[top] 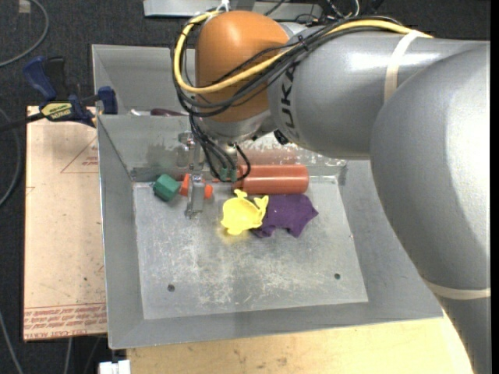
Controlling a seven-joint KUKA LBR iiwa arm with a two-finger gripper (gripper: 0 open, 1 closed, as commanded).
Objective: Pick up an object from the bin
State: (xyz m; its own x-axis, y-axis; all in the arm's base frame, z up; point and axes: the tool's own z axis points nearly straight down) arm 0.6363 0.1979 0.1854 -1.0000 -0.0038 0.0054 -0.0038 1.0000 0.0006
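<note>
Gripper (195,199) is down near the bin (249,283) floor, rear-left part, pointing straight down. I can't tell if it's open or closed; the wrist hardware and cables (204,142) block that from above. A small orange piece (185,184) sits right at the tip, showing on both sides of it, so the gripper is on top of or in front of it. I can't confirm a grip.

The piece's visible bits line up roughly left-right, dipping slightly toward the right; I read that as its long axis, low confidence. It lies flat on the floor by the back wall.

Just left of it is a green block (164,186), close but apart from the gripper. Just right is a red cylinder (273,180) lying on its side, long axis left-right, along the back wall. In front of the cylinder a yellow toy (243,213) is touching a purple lump (288,214) on its right.

The arm (374,100) comes in from the right and bends down at the wrist. The orange cover (234,57) sits directly above the gripper.
</note>
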